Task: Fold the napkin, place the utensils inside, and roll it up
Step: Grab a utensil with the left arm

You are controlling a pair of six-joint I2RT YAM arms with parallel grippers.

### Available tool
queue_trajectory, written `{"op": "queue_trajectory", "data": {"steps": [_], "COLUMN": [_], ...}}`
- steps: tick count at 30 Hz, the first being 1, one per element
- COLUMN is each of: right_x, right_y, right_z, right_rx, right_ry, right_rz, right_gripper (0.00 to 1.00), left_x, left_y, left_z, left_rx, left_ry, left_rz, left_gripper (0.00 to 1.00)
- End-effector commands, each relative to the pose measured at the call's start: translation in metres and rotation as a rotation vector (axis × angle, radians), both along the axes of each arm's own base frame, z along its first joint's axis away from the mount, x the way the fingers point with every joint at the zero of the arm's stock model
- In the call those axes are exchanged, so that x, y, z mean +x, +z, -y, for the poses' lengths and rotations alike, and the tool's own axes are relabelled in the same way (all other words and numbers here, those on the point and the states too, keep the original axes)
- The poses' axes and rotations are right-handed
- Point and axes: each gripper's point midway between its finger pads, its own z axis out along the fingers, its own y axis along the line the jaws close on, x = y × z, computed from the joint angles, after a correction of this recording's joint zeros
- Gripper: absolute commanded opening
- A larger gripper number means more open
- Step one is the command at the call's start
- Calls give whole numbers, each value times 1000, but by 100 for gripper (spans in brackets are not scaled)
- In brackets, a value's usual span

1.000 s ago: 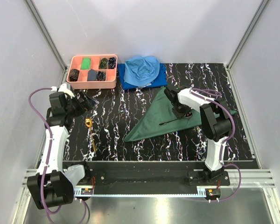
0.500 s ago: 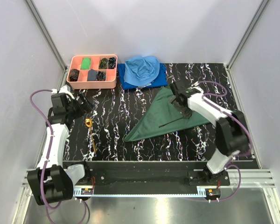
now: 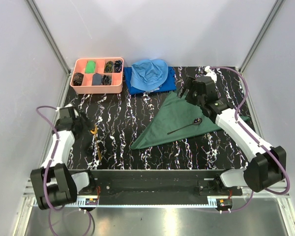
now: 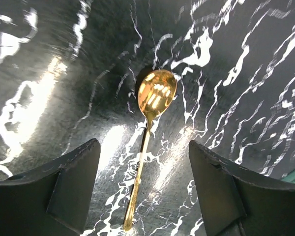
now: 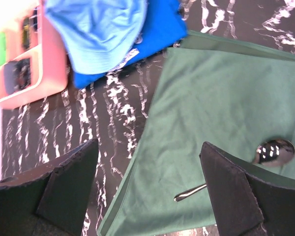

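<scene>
green napkin (image 3: 179, 120) lies folded in a triangle on the marble table (image 3: 123, 132) with a shiny spoon (image 5: 274, 150) on it, right gripper (image 5: 148, 147) wide open and empty over its far corner, left gripper (image 4: 143, 162) wide open straddling the gold spoon (image 4: 156, 94) way off left, not touching it

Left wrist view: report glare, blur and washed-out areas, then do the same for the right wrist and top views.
Left wrist view: white glare patches on the glossy black marbled tabletop, and the gold metal spoon mirrors the lights; top-left corner smeared. Right wrist view: the pink plastic tray is washed out at the left edge; dark green cloth napkin evenly lit. Top external view: left arm and gripper blurred, glare on the metal at the bottom edge, the rest sharp.
</scene>
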Motion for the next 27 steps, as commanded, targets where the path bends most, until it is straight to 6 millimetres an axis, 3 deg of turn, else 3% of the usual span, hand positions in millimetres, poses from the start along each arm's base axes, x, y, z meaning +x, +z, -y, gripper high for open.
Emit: {"op": "queue_trajectory", "data": {"steps": [1,7,10,13,20,24,25,27], "right_x": [-1,-4,-8,-10,-10,-11,-12,-13], "right_y": [44,60,69,74,84,89,90,91], "right_z": [-16,-24,-29,-31,-35,-34,-33,-31], "right_rx": [37,76,95,116,150,154,154,155], "right_ry": [133,187,223,236,254,247,246,238], "right_rz": [112,152,172,194,213,225,227,232], "right_gripper": [92,92,92,93,93,93,93,93], "left_x": [10,9,11,10,1,-4,-4,-5], "left_y": [-9,-30,-38,-49,-66,-78,-80,-84], "left_z": [-3,-4,0,14,21,34,37,41], "left_rx": [73,100,110,127,111,83,80,65], "left_ry": [7,-60,-98,-166,-194,-236,-248,-263], "left_rz": [-47,-179,-215,-269,-338,-385,-391,-407], "left_gripper": [74,70,60,58,48,37,29,23]}}
